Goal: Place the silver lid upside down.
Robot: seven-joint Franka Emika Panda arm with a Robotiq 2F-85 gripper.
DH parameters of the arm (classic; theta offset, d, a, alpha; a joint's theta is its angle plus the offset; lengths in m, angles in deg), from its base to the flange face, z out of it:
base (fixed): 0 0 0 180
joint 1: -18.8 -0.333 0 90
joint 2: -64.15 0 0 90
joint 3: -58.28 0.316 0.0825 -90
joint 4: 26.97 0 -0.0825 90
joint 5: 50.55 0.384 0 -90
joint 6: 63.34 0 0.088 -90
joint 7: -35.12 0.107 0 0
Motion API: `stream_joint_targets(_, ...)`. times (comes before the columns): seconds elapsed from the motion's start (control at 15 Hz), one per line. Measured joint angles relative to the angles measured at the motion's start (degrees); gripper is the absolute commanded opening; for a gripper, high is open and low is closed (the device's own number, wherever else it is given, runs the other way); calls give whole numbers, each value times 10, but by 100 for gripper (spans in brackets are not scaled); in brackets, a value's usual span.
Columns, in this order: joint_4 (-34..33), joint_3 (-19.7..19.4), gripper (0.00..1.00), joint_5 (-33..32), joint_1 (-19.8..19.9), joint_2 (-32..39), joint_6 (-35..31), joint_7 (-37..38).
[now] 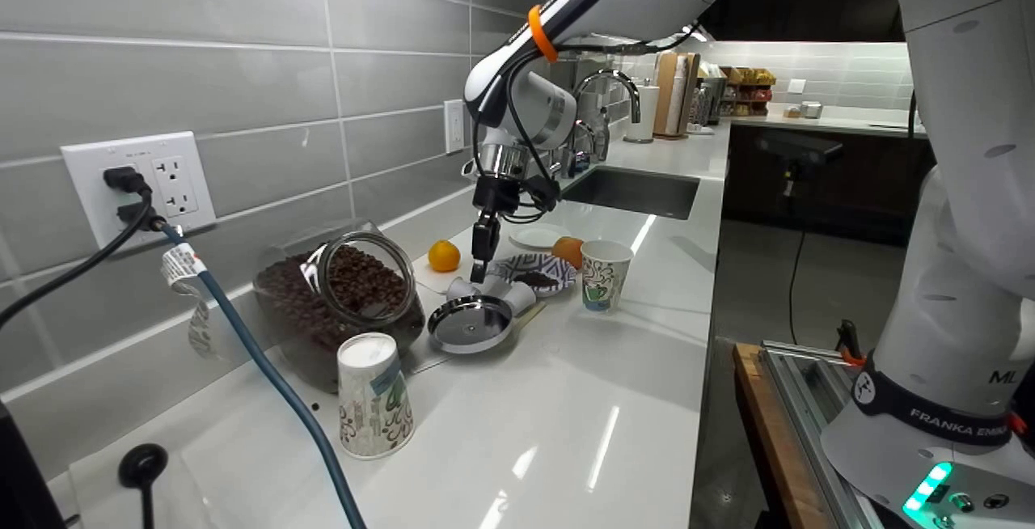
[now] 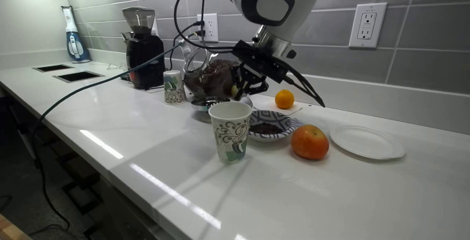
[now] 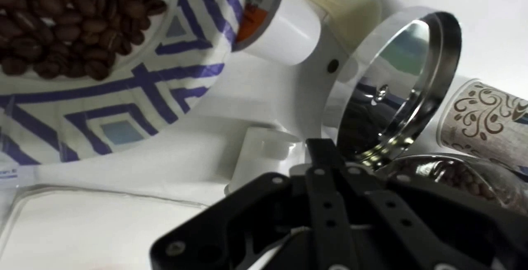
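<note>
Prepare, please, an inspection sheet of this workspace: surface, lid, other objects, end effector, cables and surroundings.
Surface: glossy white counter; a dark speck lies near the upturned cup.
Job's things: silver lid, hollow side up, near white pods; what supports it is hidden.
Clutter: bean jar, upright cup, patterned bowl with beans, orange, red-orange fruit, white plate.
End effector: appears shut, near the lid but not holding it.
Cables: blue cable plugged into the wall outlet, crossing above the counter; black cables hang near the end effector.
Surroundings: grey tiled wall, sink, grinder.
People: nothing seen.
</note>
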Motion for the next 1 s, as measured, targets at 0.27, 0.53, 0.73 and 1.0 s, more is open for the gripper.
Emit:
stream_joint_targets(0.27,40,3,0,-74,-23,-39,-61,53)
stream_joint_targets(0.53,107,14,0,-168,-56,-96,-147,118)
stream_joint_targets(0.73,158,19,27,-252,-80,-137,-209,176)
stream_joint_targets(1.0,206,32,53,-257,-85,-191,-221,183)
